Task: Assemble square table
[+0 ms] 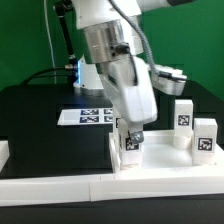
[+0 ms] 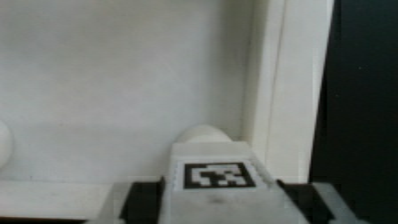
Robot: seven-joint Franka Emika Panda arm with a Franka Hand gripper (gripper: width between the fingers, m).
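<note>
Worrying mostly about the leg block (image 1: 130, 143) slipping or going in crooked, since I'm pinching it near one end and it hangs right at the tabletop's (image 1: 160, 165) corner by the raised rim. My gripper (image 1: 131, 137) is clamped on that block, jaws narrow around it. Wrist view shows the tag (image 2: 217, 176) between the fingers (image 2: 139, 200), tray wall just beside. Two more leg blocks (image 1: 195, 128) stand at the exterior view's right.

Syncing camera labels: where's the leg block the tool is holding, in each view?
Exterior view: the leg block sits low, centre-right, pinched in the tool over the white tabletop.
Wrist view: the same block fills the bottom centre, tag facing the camera.
Shared landmark: the block's black-white tag, and the tabletop's raised rim beside it.
</note>
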